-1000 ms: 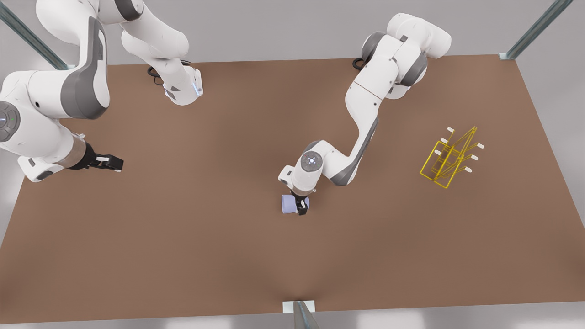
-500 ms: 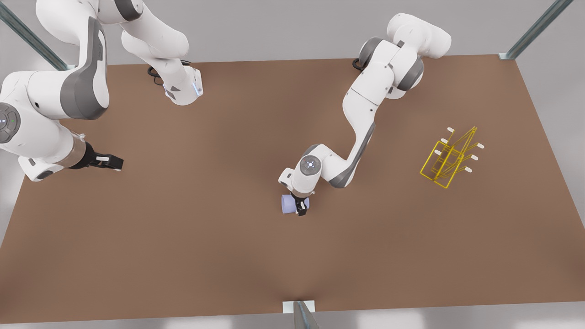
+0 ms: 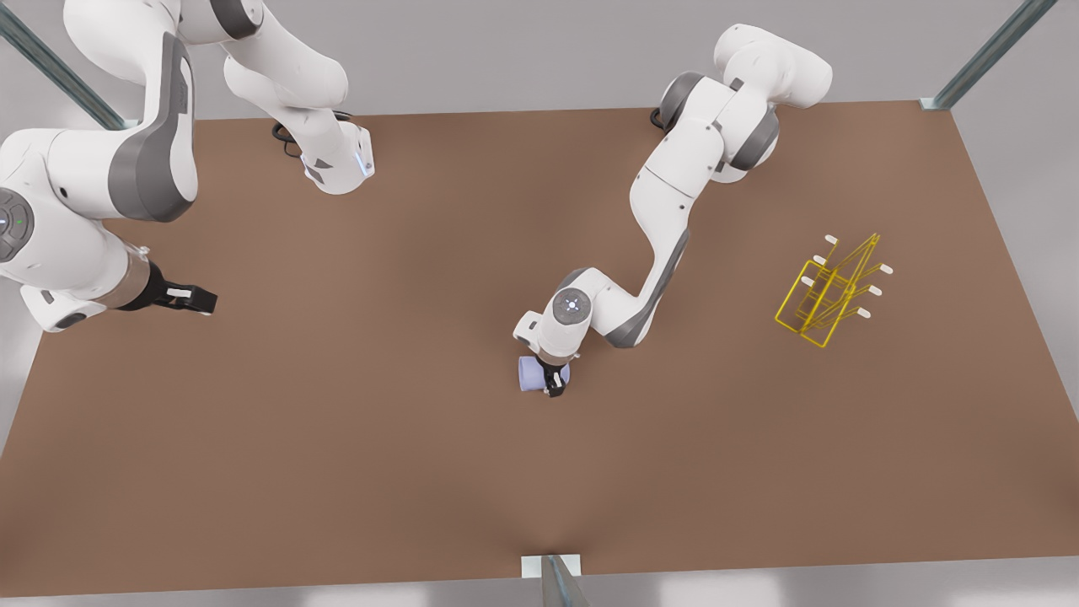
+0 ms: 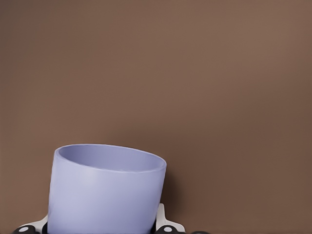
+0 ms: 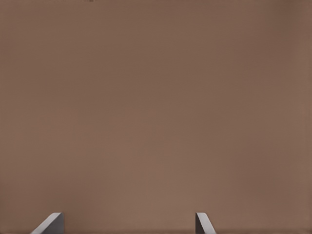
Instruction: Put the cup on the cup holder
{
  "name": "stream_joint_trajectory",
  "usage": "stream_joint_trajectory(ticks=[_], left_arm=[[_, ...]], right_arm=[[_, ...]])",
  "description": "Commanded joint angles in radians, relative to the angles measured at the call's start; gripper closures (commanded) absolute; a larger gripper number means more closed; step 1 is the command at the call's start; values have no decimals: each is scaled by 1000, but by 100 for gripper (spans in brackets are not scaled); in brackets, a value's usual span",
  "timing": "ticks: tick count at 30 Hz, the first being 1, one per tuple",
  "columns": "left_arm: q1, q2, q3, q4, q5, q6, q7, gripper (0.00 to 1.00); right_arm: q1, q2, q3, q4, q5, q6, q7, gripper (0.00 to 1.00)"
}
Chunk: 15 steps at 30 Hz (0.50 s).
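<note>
My right claw [image 3: 195, 299] hangs over the brown surface [image 3: 379, 472] at the front view's left edge, its fingers [image 5: 48, 225] spread apart with nothing between them; that arm waits, bent sharply at the elbow, its wrist reaching sideways over bare board. Behind it, near the far edge, stands that arm's white base [image 3: 337, 164].

Around the middle of the surface my left claw [image 3: 555, 384] points straight down and is clamped on the cup [image 3: 533, 375], a pale lavender-blue tumbler without a handle. In the left wrist view the cup [image 4: 105, 190] sits between my fingers, its open mouth facing away from the wrist, and I cannot see anything inside it. The left arm reaches in from the far edge, folds down through a grey-sided elbow and ends in a wrist set directly above the cup.

Towards the front view's right, well apart from the cup, the cup holder [image 3: 830, 291] stands on the surface: a yellow wire rack with white-tipped pegs, all bare. Open board lies between cup and rack.
</note>
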Motion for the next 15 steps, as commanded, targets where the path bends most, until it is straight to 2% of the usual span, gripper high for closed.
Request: stream_joint_trajectory(ticks=[1,3,5,10,13,15], left_arm=[[-2,-3,0,1,-3,0,-7,17],[-3,-5,1,1,-3,0,-7,17],[-5,-5,1,1,-2,0,-9,23],[-5,-15,3,1,0,-5,-9,24],[-5,-17,4,2,0,-8,-9,32],[-5,-26,6,2,0,-8,-9,33]], right_arm=[[0,0,0,0,-5,-1,6,0],[1,-1,0,0,-5,0,6,0],[0,-1,0,0,-5,-1,6,0],[3,-1,0,0,-5,-1,6,0],[1,0,0,0,-5,0,6,0],[0,0,-1,0,-5,0,6,0]])
